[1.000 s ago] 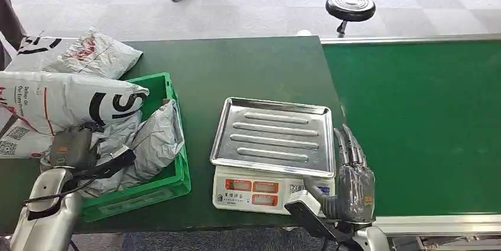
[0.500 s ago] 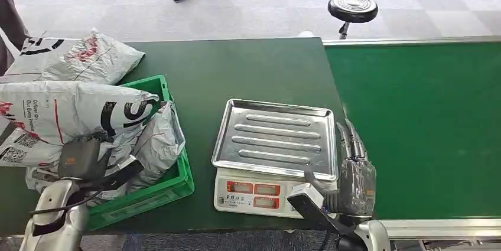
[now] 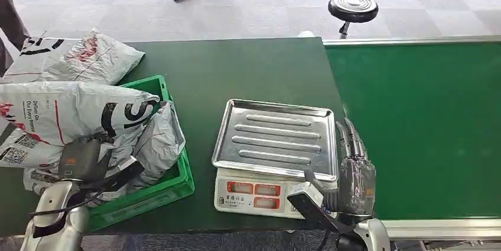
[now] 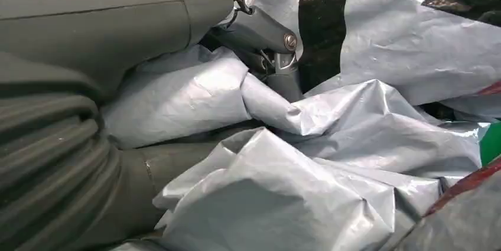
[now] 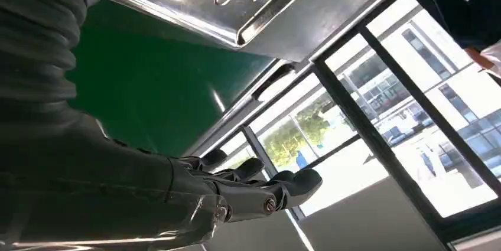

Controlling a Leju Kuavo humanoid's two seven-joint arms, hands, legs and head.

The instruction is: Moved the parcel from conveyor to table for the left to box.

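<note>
Parcels [image 3: 127, 139] overfill crate [image 3: 177, 183], left robot hand [image 4: 260, 44] grasps 1; right robot hand [image 3: 354, 171] released

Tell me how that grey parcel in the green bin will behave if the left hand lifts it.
The grey parcel is probably floppy: its plastic is creased and slumps over the green bin rim. It likely sags from one grip point. The glossy film may slip through the left hand fingers.

The table [image 3: 236, 68] and conveyor [image 3: 425, 121] are viewed from above, facing forward and down. Close wrist views are given: the left faces grey parcels [image 4: 283, 198]; the right shares the scale tray [image 5: 266, 3] with the head view.
</note>
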